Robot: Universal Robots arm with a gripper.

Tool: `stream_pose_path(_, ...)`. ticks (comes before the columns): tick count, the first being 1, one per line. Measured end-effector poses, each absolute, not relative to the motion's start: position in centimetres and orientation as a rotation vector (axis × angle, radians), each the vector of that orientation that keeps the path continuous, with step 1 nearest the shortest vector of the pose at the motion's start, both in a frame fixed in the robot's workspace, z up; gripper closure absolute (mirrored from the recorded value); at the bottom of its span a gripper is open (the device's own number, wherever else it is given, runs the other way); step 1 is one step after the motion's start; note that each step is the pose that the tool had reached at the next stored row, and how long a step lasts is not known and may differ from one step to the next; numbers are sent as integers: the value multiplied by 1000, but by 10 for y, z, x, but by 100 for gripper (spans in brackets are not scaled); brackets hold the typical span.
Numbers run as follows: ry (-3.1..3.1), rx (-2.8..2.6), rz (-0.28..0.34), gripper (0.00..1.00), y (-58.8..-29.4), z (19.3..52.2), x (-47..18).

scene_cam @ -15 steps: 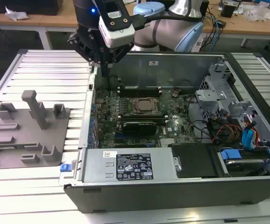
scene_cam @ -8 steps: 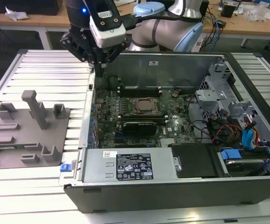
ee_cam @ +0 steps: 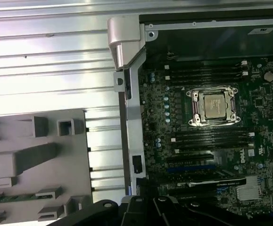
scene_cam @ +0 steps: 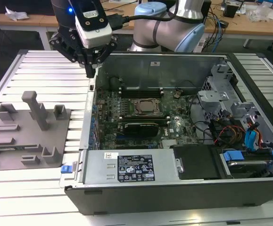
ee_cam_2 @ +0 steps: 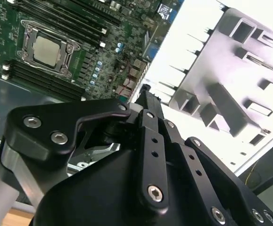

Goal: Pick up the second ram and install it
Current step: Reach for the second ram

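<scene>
One ram (ee_cam: 11, 197) lies in one tray (ee_cam: 79, 160).

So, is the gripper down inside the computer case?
No, in the exterior view the gripper hangs above the computer case, over its wall nearest the grey fixture tray.

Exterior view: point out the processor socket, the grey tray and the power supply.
processor socket (scene_cam: 147, 106), exterior view, on its metal centre.
grey tray (scene_cam: 58, 134), exterior view, on its flat base.
power supply (scene_cam: 135, 168), exterior view, on its dark label.
</scene>
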State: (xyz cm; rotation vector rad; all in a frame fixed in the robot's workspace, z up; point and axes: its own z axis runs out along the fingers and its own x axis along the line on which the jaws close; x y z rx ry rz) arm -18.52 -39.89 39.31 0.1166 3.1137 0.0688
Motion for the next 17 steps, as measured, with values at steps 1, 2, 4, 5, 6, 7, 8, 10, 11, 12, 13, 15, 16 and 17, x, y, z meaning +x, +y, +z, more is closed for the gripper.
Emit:
stream_pose_path(1,3114,116,69,89,-399,393,-186)
stream_pose_path(2,3114,117,69,89,-399,393,-189)
stream_pose_path(4,3114,117,69,89,-399,393,-196)
stream_pose_path(5,3114,117,69,89,-399,393,-199)
stream_pose_path(6,3114,117,69,89,-399,393,-202)
stream_pose_path(7,3114,117,69,89,-399,393,-206)
stream_pose_path(8,3114,117,69,89,-399,393,-208)
stream_pose_path(10,3114,117,69,89,-399,393,-213)
stream_pose_path(11,3114,117,69,89,-399,393,-214)
stream_pose_path(12,3114,117,69,89,-399,393,-218)
stream_pose_path(13,3114,117,69,89,-399,393,-222)
stream_pose_path(15,3114,117,69,89,-399,393,-226)
stream_pose_path(16,3114,117,69,89,-399,393,-230)
stream_pose_path(17,3114,117,69,89,-399,393,-232)
